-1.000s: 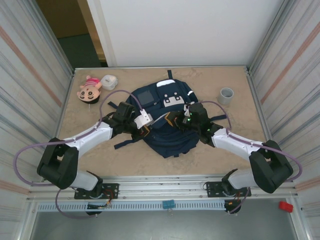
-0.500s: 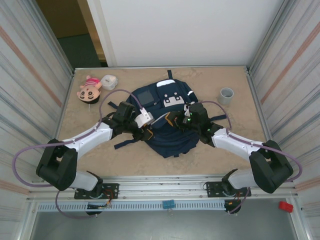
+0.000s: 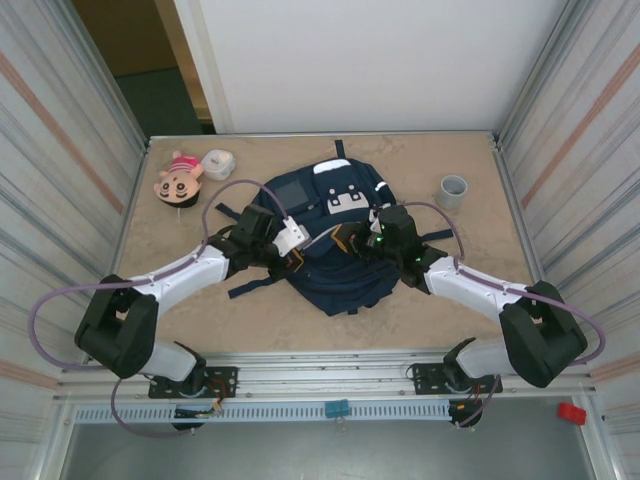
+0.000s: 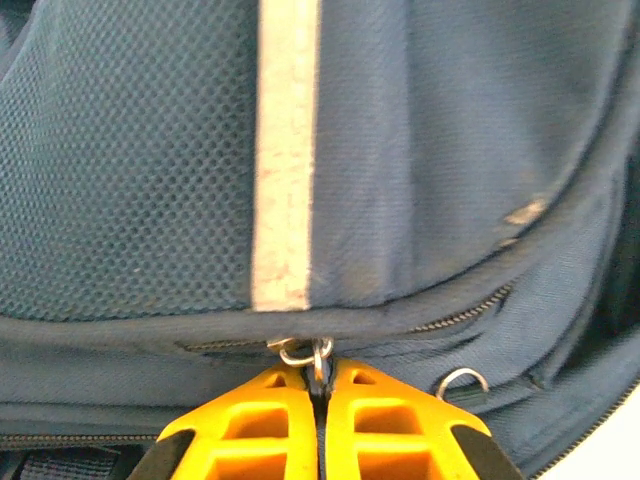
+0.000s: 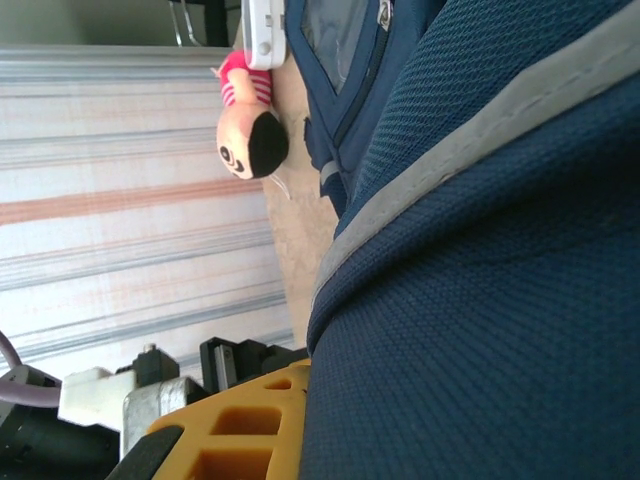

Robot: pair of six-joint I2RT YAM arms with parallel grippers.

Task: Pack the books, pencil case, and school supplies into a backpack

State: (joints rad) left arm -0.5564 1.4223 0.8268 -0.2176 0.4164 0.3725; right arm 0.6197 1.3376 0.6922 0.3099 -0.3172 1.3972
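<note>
Surface (image 3: pixel 420 165) is carrying the backpack (image 3: pixel 335 285), which is lying flat at its middle, long axis running near to far, grey patch at the far end. Both arms are reaching over it. The left end effector (image 3: pixel 293 262) is sitting over its left half. The right end effector (image 3: pixel 348 240) is closed narrow on its right half, blue fabric lying over the yellow finger (image 5: pixel 250 425); whether it is pinching cloth I cannot tell. Doll head (image 3: pixel 178 182) and grey cup (image 3: pixel 453 190) are sitting well apart, far left and far right, blocking nothing. The zipper pull (image 4: pixel 318 352) is looking pinched between the closed left fingertips, with the zipper seam running crosswise just beyond, so the coming pull is probably going along that seam.
</note>
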